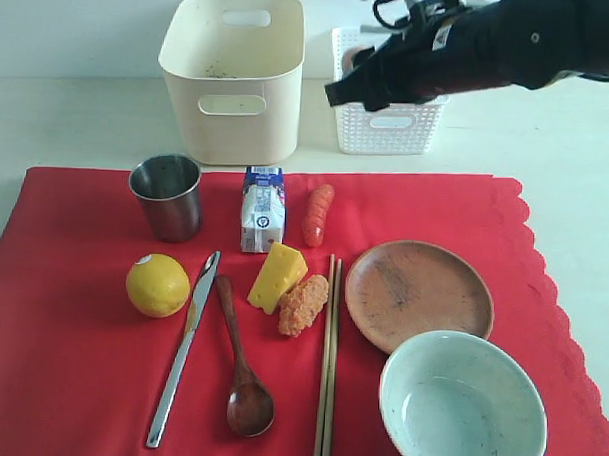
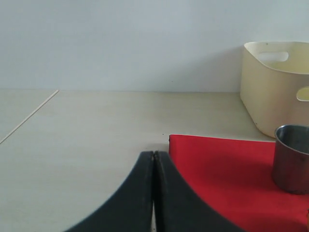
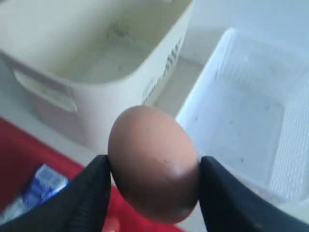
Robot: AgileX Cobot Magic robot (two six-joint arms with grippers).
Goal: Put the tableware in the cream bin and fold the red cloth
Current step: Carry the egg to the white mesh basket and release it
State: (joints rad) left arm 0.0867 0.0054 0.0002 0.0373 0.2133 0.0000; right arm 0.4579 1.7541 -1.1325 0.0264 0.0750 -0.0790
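Behind your cloth (image 1: 69, 380) the bin (image 1: 227, 140) stands left of the basket (image 1: 388, 136). On the cloth, left to right, you have the cup (image 1: 168, 195) behind the lemon (image 1: 157, 285), then knife (image 1: 183, 349), spoon (image 1: 242, 361), chopsticks (image 1: 327, 369), and the plate (image 1: 418, 295) behind the bowl (image 1: 462, 414).

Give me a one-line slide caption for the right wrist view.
Right end effector holding a brown egg, with the cream bin and white basket beyond it.
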